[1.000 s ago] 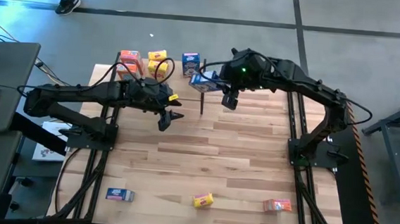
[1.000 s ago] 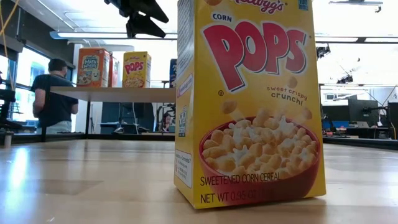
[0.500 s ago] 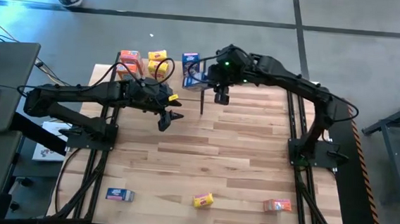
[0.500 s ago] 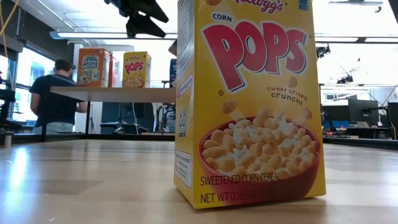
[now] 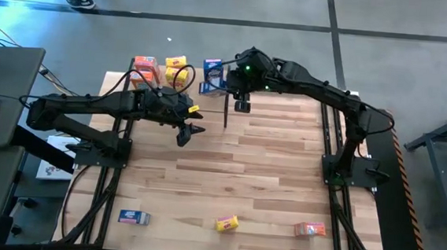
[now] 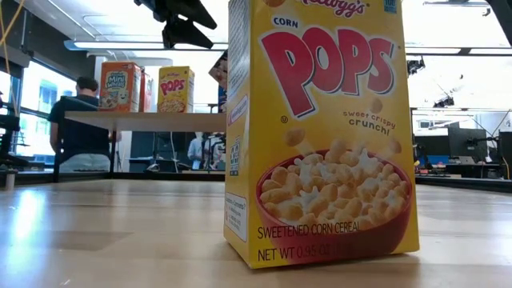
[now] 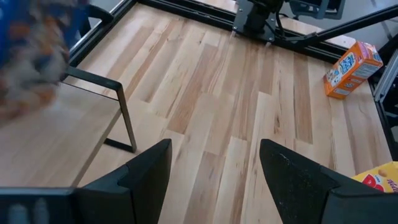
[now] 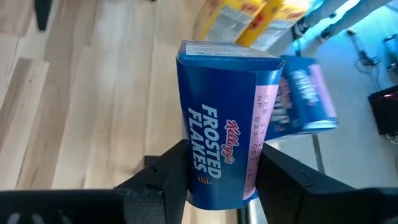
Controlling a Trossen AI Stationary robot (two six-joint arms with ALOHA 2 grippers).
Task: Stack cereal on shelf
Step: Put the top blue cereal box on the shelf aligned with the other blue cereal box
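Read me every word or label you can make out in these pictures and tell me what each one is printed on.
"Kellogg's CORN POPS", "sweet crispy crunch!", "SWEETENED CORN CEREAL": big yellow box close in the low view.
"NET WT" on the same box; the figures after it are too blurred.
"Mini Wheats": orange box on the shelf.
"POPS": small yellow box beside it.
"Kellogg's FROSTED FLAKES": blue box held in the right gripper.
Pink side-panel print on that box: too small to read.

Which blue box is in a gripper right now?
The Frosted Flakes box clamped in the right gripper above the shelf. Another blue box stands free on the shelf beside it; the third lies at the table's near edge.
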